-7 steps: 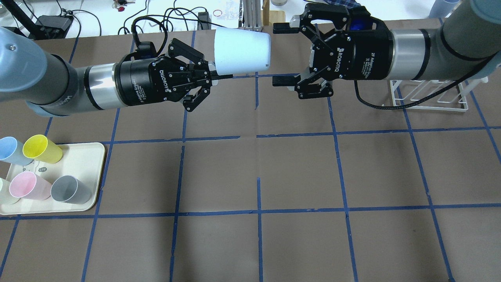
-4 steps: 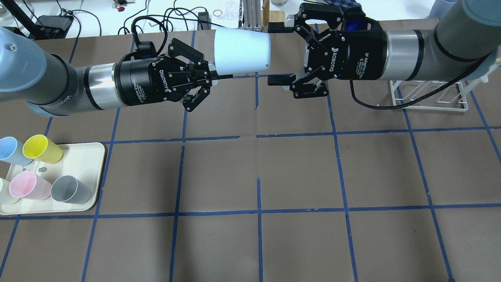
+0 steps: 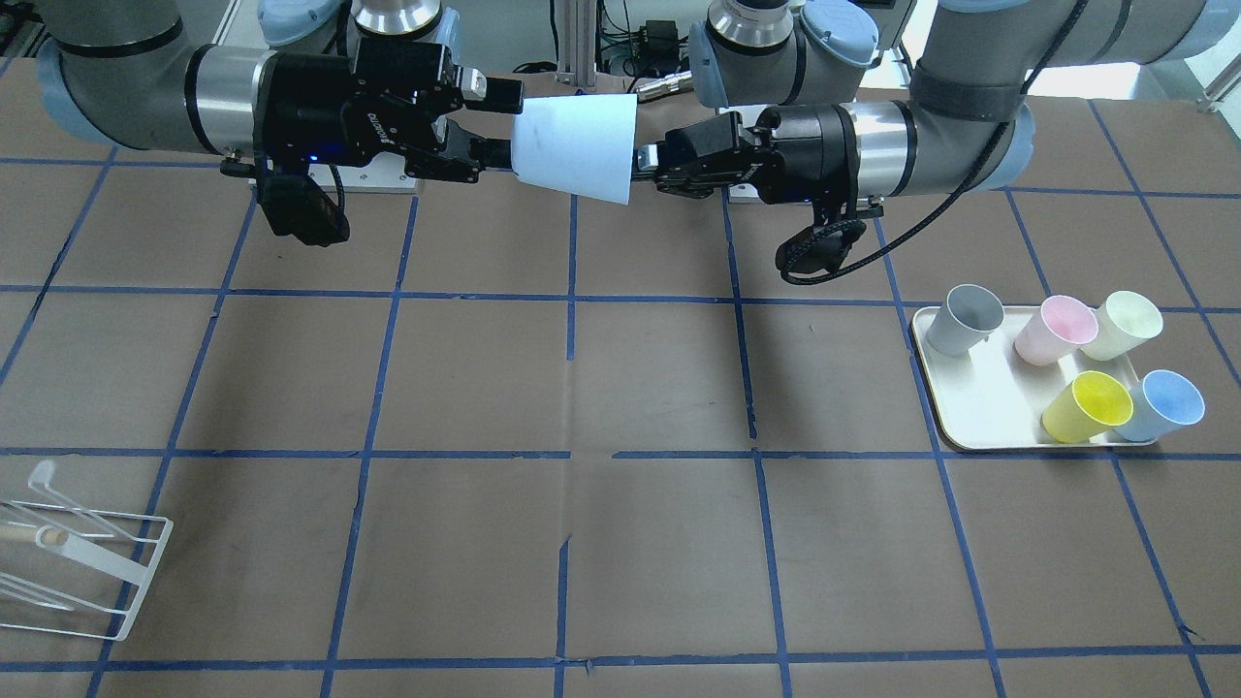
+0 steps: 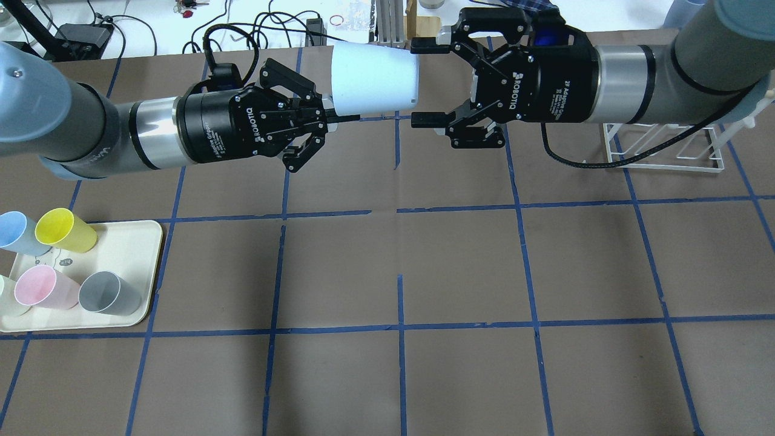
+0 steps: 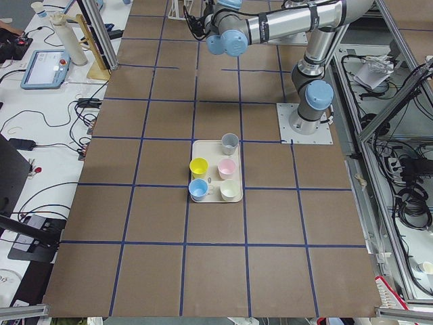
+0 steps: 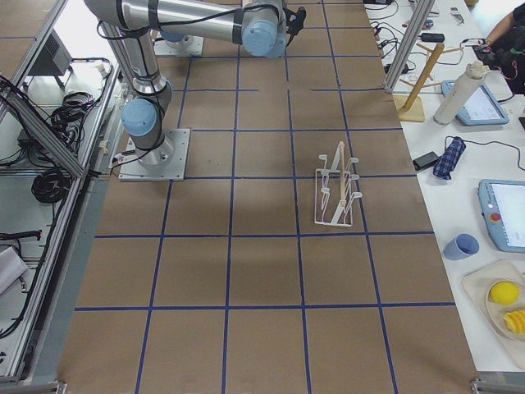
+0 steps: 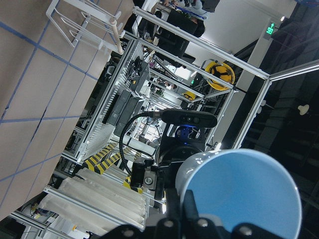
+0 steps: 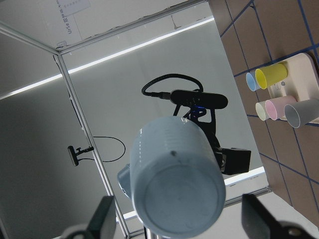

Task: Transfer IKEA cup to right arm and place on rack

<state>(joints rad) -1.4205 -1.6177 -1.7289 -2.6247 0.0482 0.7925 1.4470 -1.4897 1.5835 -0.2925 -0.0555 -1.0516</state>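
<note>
The IKEA cup [image 4: 375, 77] is pale blue and lies level in the air above the table's far side. My left gripper [image 4: 339, 115] is shut on its rim, and the left wrist view looks into the cup's mouth [image 7: 244, 194]. My right gripper [image 4: 418, 82] is open, with its fingertips level with the cup's base end, one on each side and apart from it. The right wrist view shows the cup's base [image 8: 179, 199] between the fingers [image 8: 102, 219]. The front view shows the cup [image 3: 577, 145] between both grippers. The white wire rack [image 4: 666, 157] stands behind the right arm.
A cream tray [image 4: 139, 242] at the near left holds yellow [image 4: 63, 230], pink, grey, cream and another pale-blue cup [image 4: 15, 233]. The rack also shows in the front view [image 3: 68, 562] and the right side view [image 6: 336, 185]. Cables lie beyond the table's far edge.
My right gripper has moved left toward the cup, and its open fingers now reach the cup's base end. The left arm and the cup have not moved.
</note>
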